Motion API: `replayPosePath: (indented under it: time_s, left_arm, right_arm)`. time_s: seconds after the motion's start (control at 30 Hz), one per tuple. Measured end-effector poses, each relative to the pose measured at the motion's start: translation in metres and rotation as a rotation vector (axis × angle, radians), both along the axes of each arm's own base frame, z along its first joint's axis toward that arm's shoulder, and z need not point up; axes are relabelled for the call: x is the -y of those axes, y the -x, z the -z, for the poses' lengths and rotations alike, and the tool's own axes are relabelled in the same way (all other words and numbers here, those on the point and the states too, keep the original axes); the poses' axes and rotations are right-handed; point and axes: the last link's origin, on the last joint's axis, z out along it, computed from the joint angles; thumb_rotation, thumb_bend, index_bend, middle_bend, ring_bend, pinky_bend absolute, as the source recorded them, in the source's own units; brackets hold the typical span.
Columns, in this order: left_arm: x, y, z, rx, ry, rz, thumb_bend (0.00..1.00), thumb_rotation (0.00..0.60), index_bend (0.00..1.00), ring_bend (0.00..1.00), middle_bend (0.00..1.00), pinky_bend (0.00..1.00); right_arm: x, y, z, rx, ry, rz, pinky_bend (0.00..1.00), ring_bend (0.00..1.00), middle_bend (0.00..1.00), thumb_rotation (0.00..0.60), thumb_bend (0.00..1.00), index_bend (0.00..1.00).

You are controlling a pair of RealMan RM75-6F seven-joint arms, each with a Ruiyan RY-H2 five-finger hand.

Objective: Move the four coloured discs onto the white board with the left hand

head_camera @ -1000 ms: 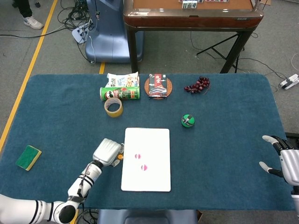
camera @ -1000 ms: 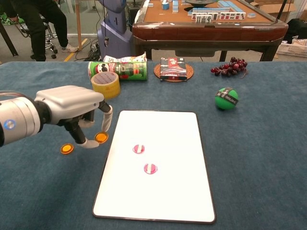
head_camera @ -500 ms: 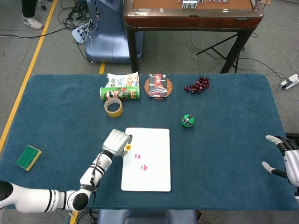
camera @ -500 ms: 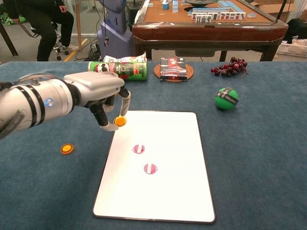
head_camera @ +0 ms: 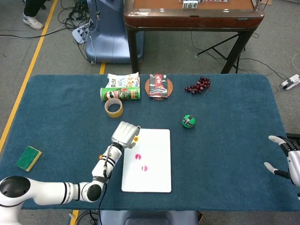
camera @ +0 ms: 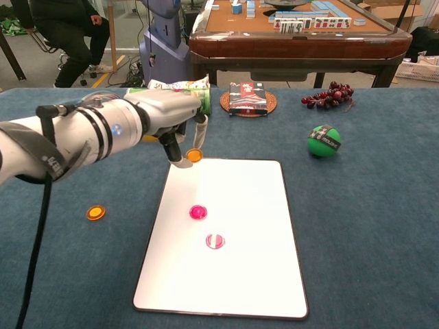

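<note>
Left hand: left hand [camera: 171, 113] pinches an orange disc [camera: 195, 155] between fingertips, raised at the far left corner of the white board [camera: 233, 274].
Right hand: right hand [head_camera: 289, 161] at the table's right edge, fingers spread, holding nothing (head view only).
Discs on board: pink disc [camera: 198, 212] and striped pink-white disc [camera: 215, 241] lie left of the board's middle, near each other, apart.
Disc off board: second orange disc [camera: 96, 212] on the blue cloth [camera: 370, 226], well left of the board (the forearm partly covers it in the head view).
Surroundings: tape roll [head_camera: 114, 108], green chip can [head_camera: 121, 93] and snack bag [head_camera: 123, 80] behind the left hand; the hand hides most of the tape and can in the chest view.
Further back: round coaster with a dark packet [head_camera: 159, 87], grapes [head_camera: 198, 86], green ball [head_camera: 188, 121] right of the board.
Head view only: green-yellow sponge [head_camera: 28, 158] near the table's left edge.
</note>
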Motion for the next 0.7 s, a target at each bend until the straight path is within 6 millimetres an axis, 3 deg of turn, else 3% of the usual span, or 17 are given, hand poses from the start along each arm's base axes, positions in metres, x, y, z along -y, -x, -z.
replayPosePath:
  time_s: [0.7]
  left_arm:
    - [-0.004, -0.033, 0.037, 0.004, 0.025, 0.041, 0.27, 0.600, 0.58, 1.00, 1.00, 1.00]
  right_arm:
    - [-0.001, 0.002, -0.004, 0.019, 0.004, 0.001, 0.48, 0.29, 0.28, 0.600, 0.00, 0.25]
